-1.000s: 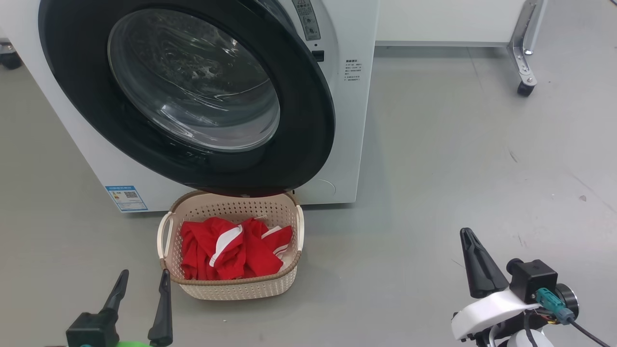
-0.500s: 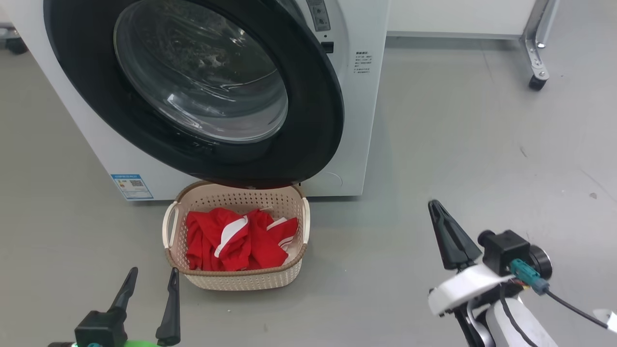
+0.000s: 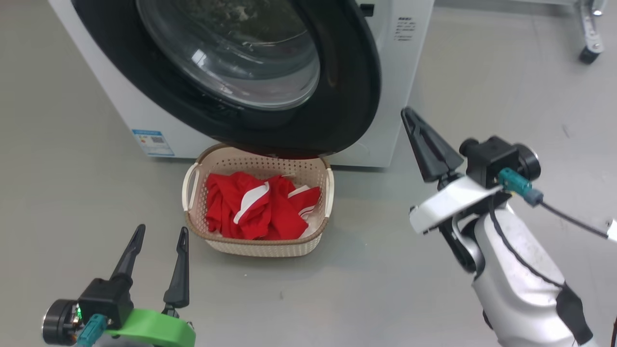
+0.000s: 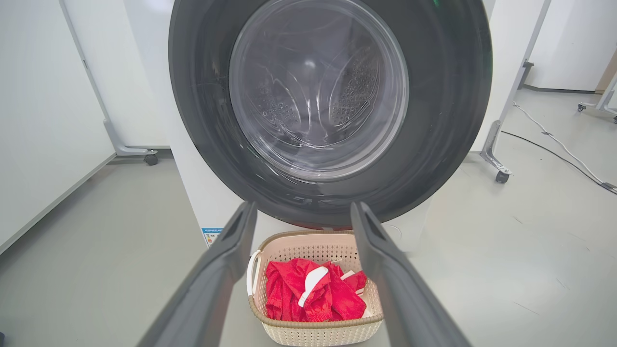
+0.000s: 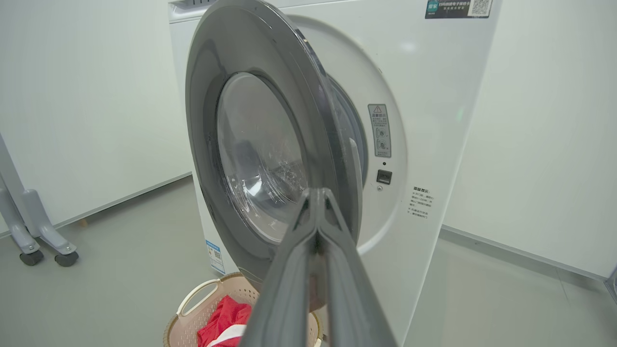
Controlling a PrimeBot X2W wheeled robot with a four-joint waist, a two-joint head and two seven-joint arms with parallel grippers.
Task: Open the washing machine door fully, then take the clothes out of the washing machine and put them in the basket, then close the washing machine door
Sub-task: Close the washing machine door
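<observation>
The washing machine (image 3: 400, 72) stands white at the top, and its door (image 3: 347, 96), black-rimmed with a glass bowl, hangs partly open over the back of the basket (image 3: 260, 246). The red clothes (image 3: 255, 207) with white stripes lie in that cream basket. My right gripper (image 3: 407, 113) is shut and empty, its tip just right of the door's free edge. In the right wrist view the gripper (image 5: 318, 193) points at the rim of the door (image 5: 207, 144). My left gripper (image 3: 162, 229) stands open and empty near the basket's front left. From the left wrist, its fingers (image 4: 231, 255) frame the basket (image 4: 318, 332) and clothes (image 4: 313, 299).
Grey floor lies all around. A wheeled metal frame leg (image 3: 588, 48) stands at the far right, and more casters (image 5: 29, 250) sit left of the machine. A cable (image 4: 554, 140) runs over the floor to the right. A blue label (image 3: 153, 142) marks the machine's lower front.
The head camera has shifted. My right arm has risen and moved left toward the door's free edge, fingers shut. The left gripper, basket and clothes stay as they were.
</observation>
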